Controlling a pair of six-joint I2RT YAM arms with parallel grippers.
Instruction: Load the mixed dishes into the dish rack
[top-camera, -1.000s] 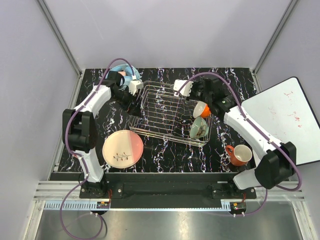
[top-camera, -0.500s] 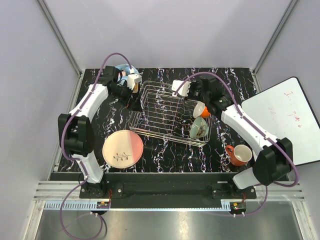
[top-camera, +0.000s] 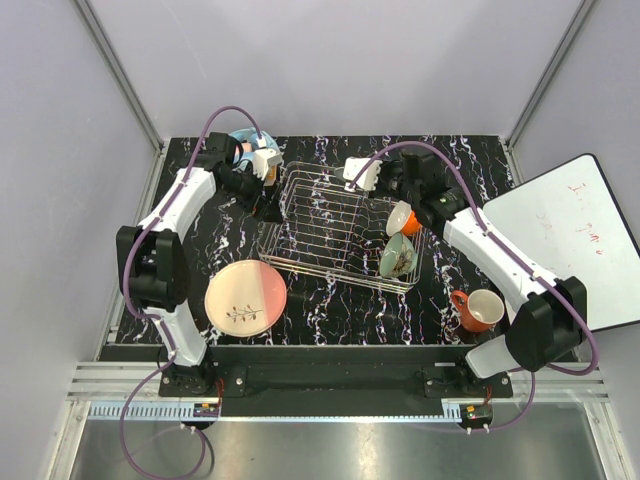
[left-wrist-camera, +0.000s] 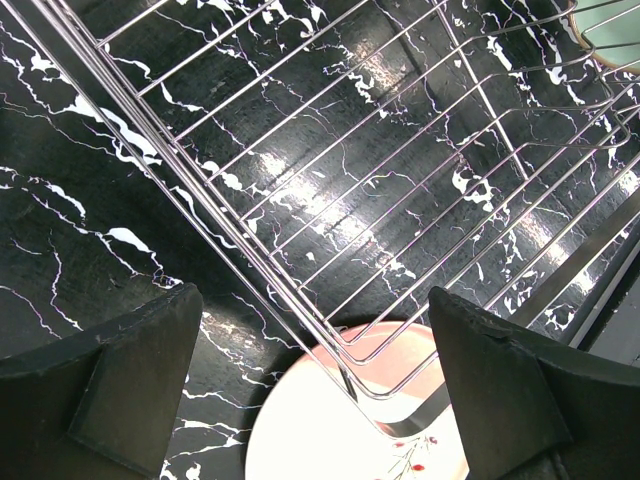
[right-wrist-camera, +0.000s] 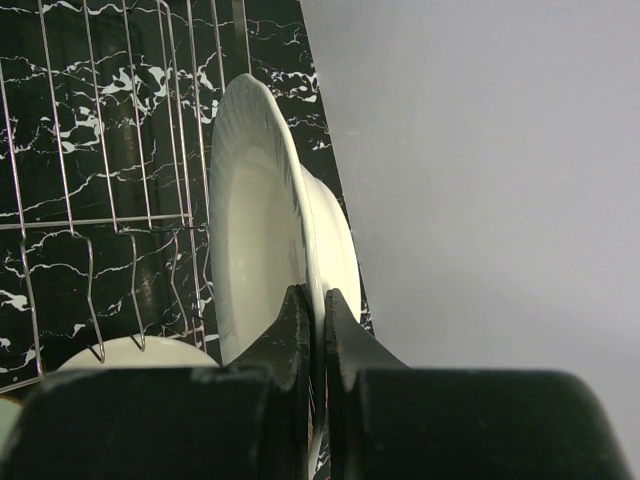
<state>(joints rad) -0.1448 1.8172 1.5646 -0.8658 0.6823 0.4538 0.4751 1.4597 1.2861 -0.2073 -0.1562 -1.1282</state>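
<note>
Small update from the remote desk. Over the last second the left gripper backed off toward the far-left corner of the dish rack and then pretty much froze. It's spread wide with nothing in it. The right gripper only crept a hair toward the far rail. It's clenched on the rim of the plain white plate, which is held on edge over the far side of the rack. I can't tell if the lower rim is touching wire yet.

My read is that the left side got out of the way so the plate can drop into a slot, so this placement looks close.

The right end of the rack is crowded. A cup lies on its side there, with the pale green bowl just nearer me, both right under the right forearm. I'd steer the plate left of those.

3 dishes are waiting on the table: the pink-and-cream plate by the rack's near-left corner, the orange-red mug off to the right and the blue dish at the far left. The blue dish and white board are clear of all this.
</note>
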